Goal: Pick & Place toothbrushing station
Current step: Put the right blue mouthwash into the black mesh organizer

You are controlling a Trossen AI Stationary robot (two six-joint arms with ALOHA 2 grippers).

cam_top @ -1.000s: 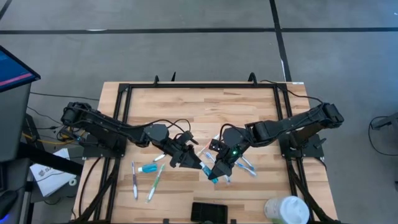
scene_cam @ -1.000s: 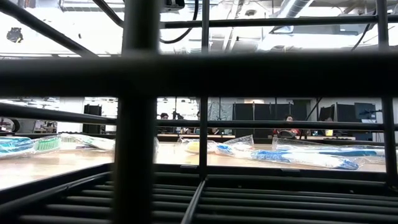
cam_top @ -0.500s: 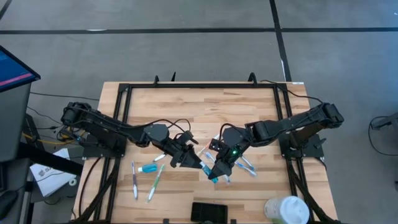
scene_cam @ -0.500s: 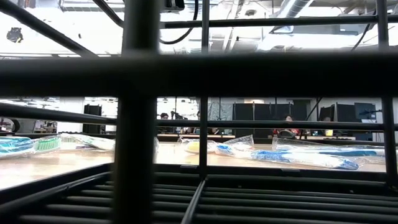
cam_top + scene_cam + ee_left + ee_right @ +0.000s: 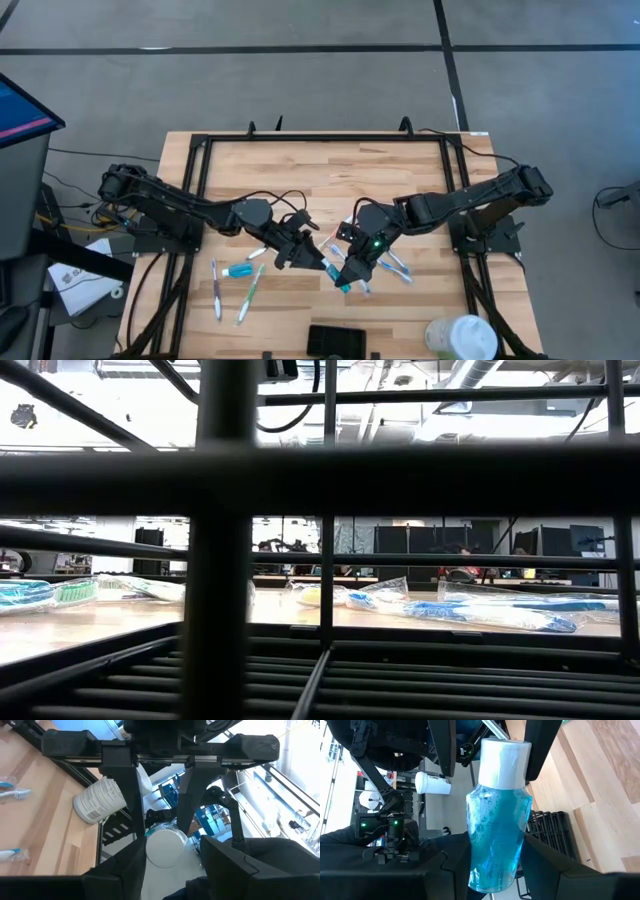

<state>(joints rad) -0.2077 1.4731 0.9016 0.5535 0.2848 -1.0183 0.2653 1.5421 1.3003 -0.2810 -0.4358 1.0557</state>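
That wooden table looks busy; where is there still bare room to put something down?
The far half of the table, between the black frame and the two arms, is bare. Mid-table is crowded: the left gripper and right gripper meet there, with toothbrushes on both sides. The near edge holds the black station and a white container.

2 arms (image 5: 190, 208); 1 blue bottle (image 5: 496, 820); 1 black holder (image 5: 336, 341); 1 white container (image 5: 462, 336)
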